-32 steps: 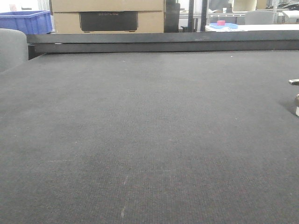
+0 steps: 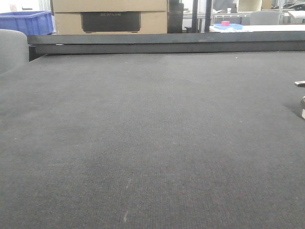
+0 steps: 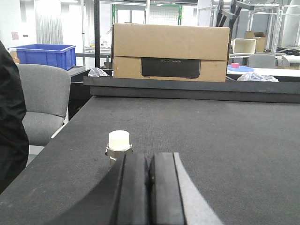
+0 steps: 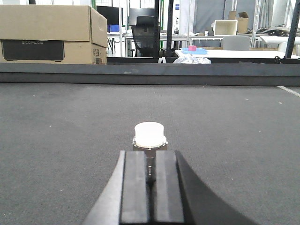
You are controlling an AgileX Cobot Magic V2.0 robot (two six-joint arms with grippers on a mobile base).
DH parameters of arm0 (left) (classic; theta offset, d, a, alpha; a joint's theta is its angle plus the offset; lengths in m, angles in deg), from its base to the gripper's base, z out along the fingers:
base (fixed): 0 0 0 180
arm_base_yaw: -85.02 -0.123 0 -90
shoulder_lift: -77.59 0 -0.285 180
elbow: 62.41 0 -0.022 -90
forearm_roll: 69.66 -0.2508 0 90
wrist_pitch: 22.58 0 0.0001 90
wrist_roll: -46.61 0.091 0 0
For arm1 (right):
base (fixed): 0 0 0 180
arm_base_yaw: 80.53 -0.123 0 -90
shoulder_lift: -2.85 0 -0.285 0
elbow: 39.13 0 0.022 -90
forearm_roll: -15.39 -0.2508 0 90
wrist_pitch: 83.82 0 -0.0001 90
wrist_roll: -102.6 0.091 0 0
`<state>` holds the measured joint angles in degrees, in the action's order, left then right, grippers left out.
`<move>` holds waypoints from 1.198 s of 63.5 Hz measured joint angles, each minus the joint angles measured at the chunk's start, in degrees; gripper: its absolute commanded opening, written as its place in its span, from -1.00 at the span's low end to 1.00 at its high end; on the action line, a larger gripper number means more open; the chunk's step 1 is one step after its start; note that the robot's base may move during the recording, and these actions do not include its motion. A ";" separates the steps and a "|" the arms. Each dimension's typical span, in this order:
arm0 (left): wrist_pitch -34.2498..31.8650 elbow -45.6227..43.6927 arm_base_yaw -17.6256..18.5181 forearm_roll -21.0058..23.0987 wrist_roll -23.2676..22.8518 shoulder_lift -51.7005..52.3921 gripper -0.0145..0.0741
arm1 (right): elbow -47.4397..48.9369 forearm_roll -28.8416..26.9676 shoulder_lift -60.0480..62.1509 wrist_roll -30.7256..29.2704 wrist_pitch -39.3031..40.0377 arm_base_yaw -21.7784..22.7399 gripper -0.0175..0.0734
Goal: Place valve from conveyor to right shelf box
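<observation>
Nearest the right wrist camera, the right gripper (image 4: 150, 155) hangs low over the conveyor (image 4: 70, 140) with its two black pads pressed together, nothing between them. Just beyond its tips stands the valve (image 4: 149, 137), upright on the belt and well short of the far rail (image 4: 150, 74), a pale round cap on top and a silvery collar and body under it. In the left wrist view the left gripper (image 3: 149, 158) is likewise closed and empty, and a capped part of the same kind (image 3: 119, 143) stands just ahead and to its left, near the belt's left edge; whether that is the same piece cannot be told. The front view catches only a metal sliver (image 2: 302, 109) at the belt's right edge.

The valve looks like solid metal, so probably stiff, hard to damage and heavy for its small bulk. Its smooth sides may slide between flat pads. The cap seems a lighter plastic that might pull off, so the safer hold is likely across the metal body just under the collar, with the pads close to the belt. The right jaws would need to part first. The woven belt should keep the part from skating when nudged.

Beyond the rail sit a cardboard box (image 3: 171, 51), a blue bin (image 3: 44, 54) and a grey chair (image 3: 42, 101); no shelf box shows
</observation>
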<state>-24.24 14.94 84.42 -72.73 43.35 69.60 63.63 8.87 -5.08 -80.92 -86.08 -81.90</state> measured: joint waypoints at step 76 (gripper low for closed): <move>23.65 -39.89 0.00 -0.35 0.11 -26.37 0.69 | 30.83 -0.10 -18.09 0.00 -12.31 0.00 0.64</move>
<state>-0.59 -24.95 84.42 -73.08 43.46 43.23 94.46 8.77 -23.17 -80.92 -98.40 -81.90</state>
